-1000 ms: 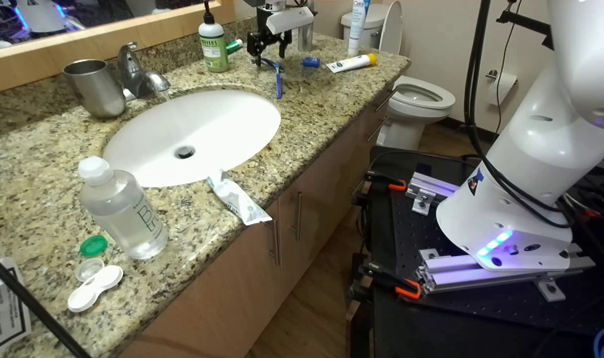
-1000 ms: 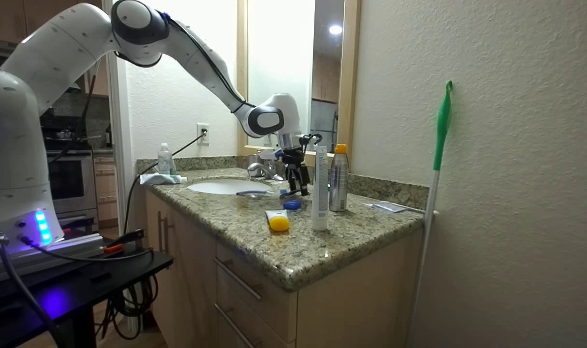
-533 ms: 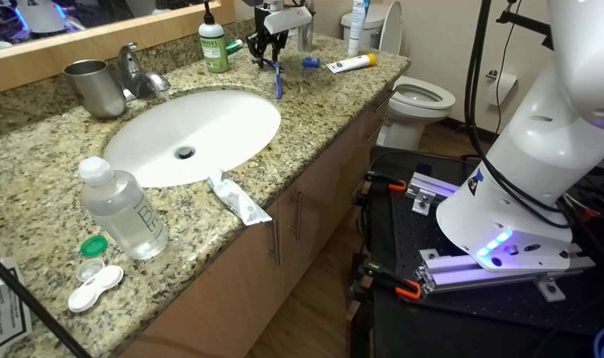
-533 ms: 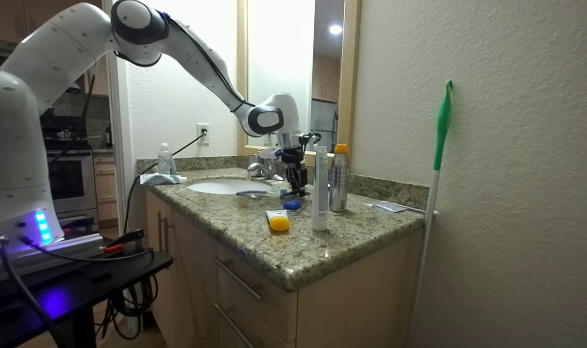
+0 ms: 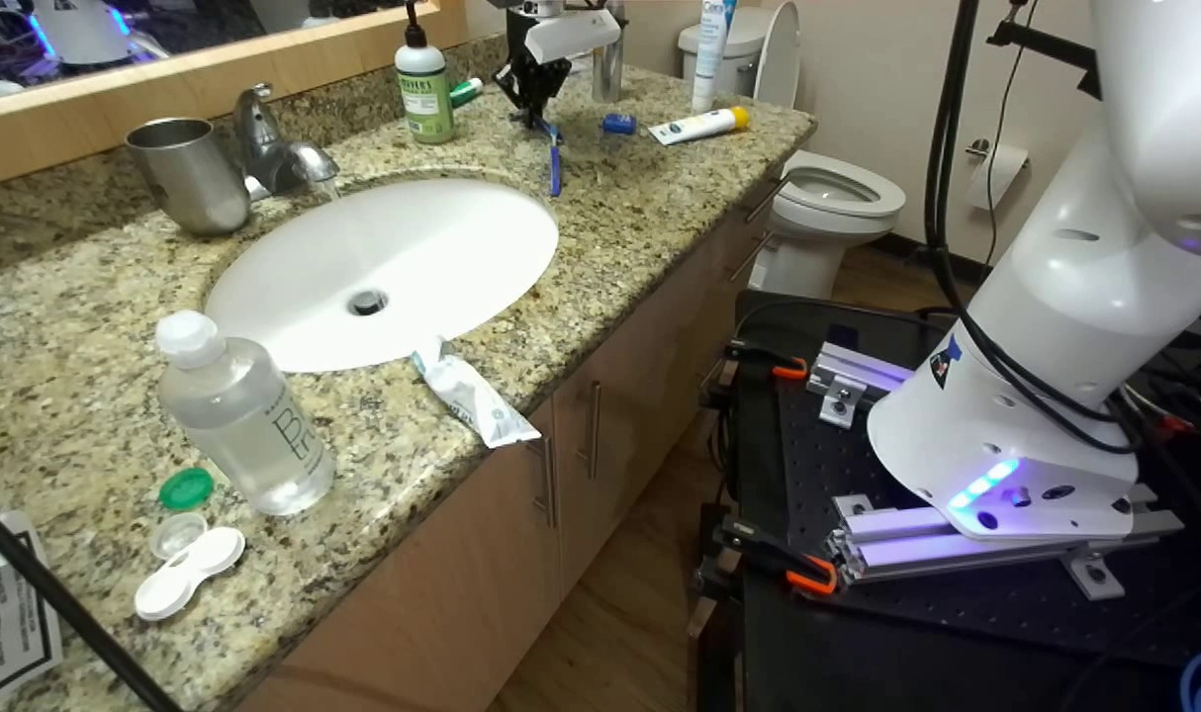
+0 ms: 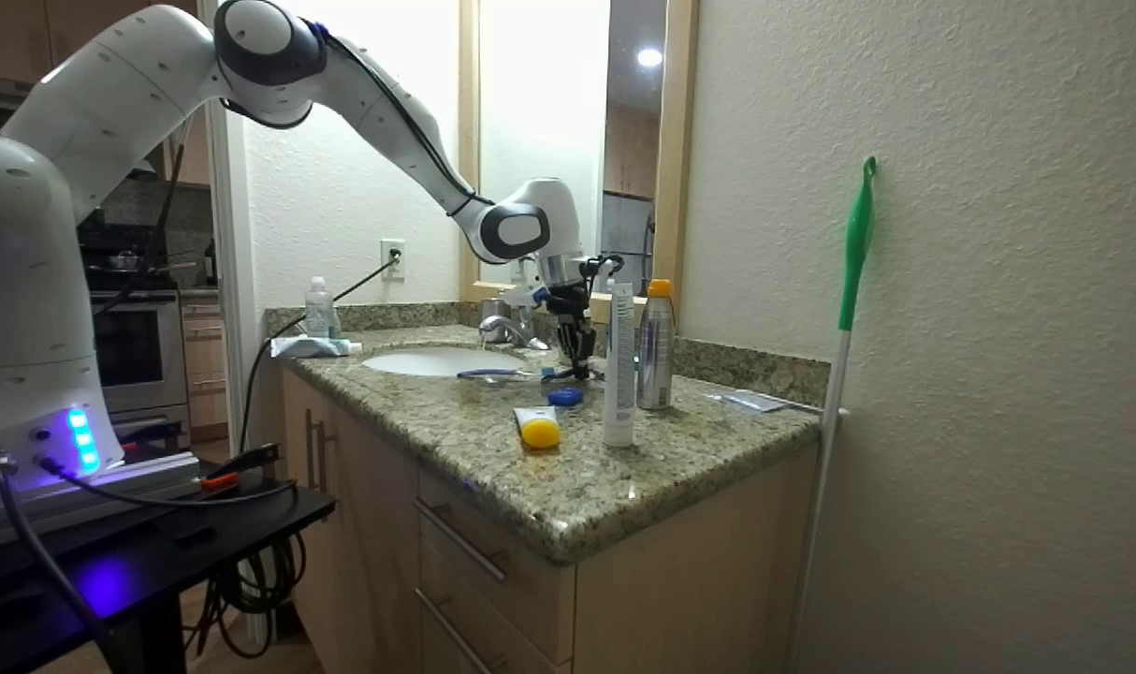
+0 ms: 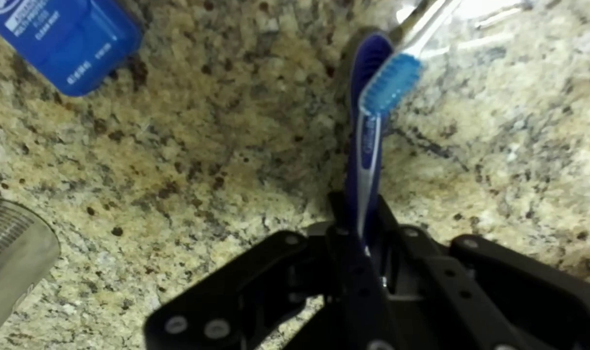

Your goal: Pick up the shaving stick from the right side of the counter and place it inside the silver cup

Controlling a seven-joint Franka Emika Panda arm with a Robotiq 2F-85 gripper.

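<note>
"What's biggest?"

"The speckled tabletop [image 5: 645,203], then the white sink [image 5: 422,257] set into it."

"And the vessels standing there?"

"A clear bottle [image 5: 254,425], upright, with clear liquid in it. Then the silver cup [image 5: 190,183], upright just beside the tap [image 5: 276,160]; its inner wall shows, its bottom is hidden."

"The jaws?"

"Clenched on the shaving stick [image 7: 365,180], down at the tabletop, well apart from the cup. In the wrist view the head of a toothbrush [image 7: 392,83] overlaps the stick's far end."

"Anything smaller?"

"A white lens case [image 5: 190,572] near the bottle, then a green lid [image 5: 186,489]."
</note>
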